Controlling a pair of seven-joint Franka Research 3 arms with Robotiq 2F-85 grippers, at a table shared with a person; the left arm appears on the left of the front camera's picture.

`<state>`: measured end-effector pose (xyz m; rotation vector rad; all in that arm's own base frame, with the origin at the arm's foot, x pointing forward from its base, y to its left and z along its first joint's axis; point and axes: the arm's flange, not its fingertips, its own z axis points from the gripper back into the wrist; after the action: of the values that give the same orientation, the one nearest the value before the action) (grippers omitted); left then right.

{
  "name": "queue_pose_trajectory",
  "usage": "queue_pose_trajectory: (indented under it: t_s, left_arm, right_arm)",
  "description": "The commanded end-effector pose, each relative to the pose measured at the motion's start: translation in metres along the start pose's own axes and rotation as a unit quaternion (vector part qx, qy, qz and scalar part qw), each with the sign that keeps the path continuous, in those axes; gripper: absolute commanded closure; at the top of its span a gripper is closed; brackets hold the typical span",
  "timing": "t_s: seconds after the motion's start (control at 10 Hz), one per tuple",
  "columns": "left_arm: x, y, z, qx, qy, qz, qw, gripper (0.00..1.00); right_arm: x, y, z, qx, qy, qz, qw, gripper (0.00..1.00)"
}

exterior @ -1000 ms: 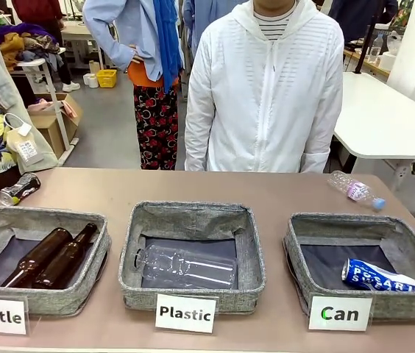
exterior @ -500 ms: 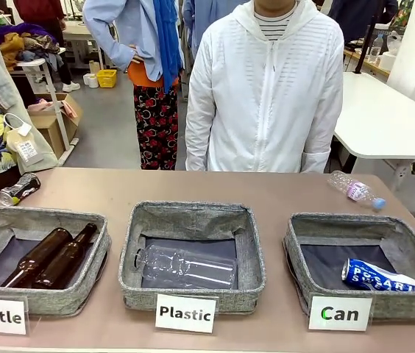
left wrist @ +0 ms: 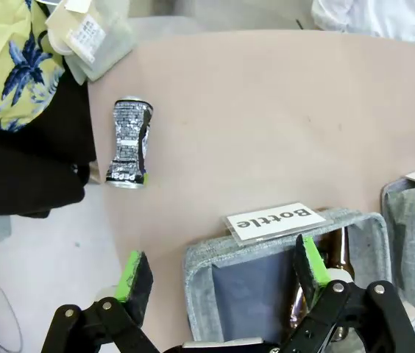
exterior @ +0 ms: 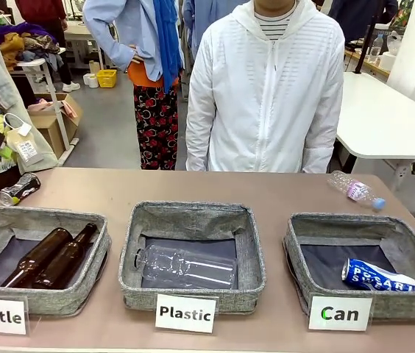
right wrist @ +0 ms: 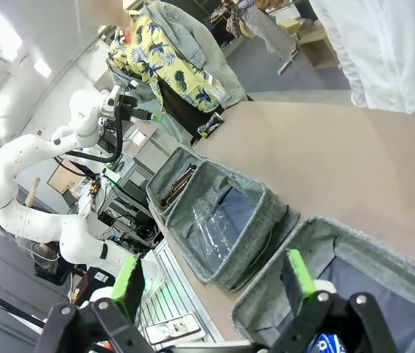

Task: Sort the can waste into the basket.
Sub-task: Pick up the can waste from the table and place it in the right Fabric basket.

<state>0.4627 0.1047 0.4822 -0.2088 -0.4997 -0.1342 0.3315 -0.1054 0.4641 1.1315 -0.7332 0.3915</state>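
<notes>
Left end effector (left wrist: 222, 268): fingers spread wide, holding nothing, above the table's (exterior: 266, 187) left edge and a corner of the "Bottle" basket (left wrist: 196, 294).
Right end effector (right wrist: 212, 278): green pads apart and empty, over the "Can" basket (exterior: 293, 254).
Blue Pocari Sweat can (exterior: 377, 275): lying on its side, dented, inside the "Can" basket, near its front right corner.
Black-and-silver can (exterior: 18, 189): lying on its side, crushed at the middle, on the bare table at the far left. It is behind the "Bottle" basket and apart from it, in no basket.
"Can" basket: grey fabric, rightmost of three in a row, with a white "Can" card (exterior: 340, 313) in front.
"Plastic" basket (exterior: 253, 254): in the middle, with a clear plastic bottle (exterior: 185, 266) lying inside.
Brown glass bottles (exterior: 49, 257): two, side by side in the "Bottle" basket.
Loose clear bottle (exterior: 356, 190): on the table behind the "Can" basket.
Person (exterior: 266, 95): in a white jacket, standing at the far side.
</notes>
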Motion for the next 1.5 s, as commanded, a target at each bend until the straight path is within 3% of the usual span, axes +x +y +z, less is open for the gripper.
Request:
queue_pose_trajectory:
  t_s: [0.0, 0.2, 0.5, 0.8, 1.4]
  left_arm:
    - [0.000, -0.002, -0.002, 0.000, 0.001, -0.002, 1.000, 0.00]
    - [0.047, 0.020, -0.051, 0.043, 0.060, 0.036, 0.997, 0.00]
    - [0.074, 0.041, -0.114, 0.075, 0.078, 0.033, 0.994, 0.00]
    - [0.076, 0.061, -0.172, 0.087, 0.141, 0.057, 0.984, 0.00]
    - [0.079, 0.064, -0.222, 0.097, 0.166, 0.017, 0.981, 0.00]
  right_arm:
    - [0.001, 0.000, 0.002, 0.001, 0.003, 0.009, 1.000, 0.00]
    - [0.001, 0.000, 0.002, 0.001, 0.003, 0.009, 1.000, 0.00]
    - [0.001, 0.000, 0.002, 0.001, 0.003, 0.009, 1.000, 0.00]
    - [0.001, 0.000, 0.002, 0.001, 0.003, 0.009, 1.000, 0.00]
    - [0.001, 0.000, 0.002, 0.001, 0.003, 0.009, 1.000, 0.00]
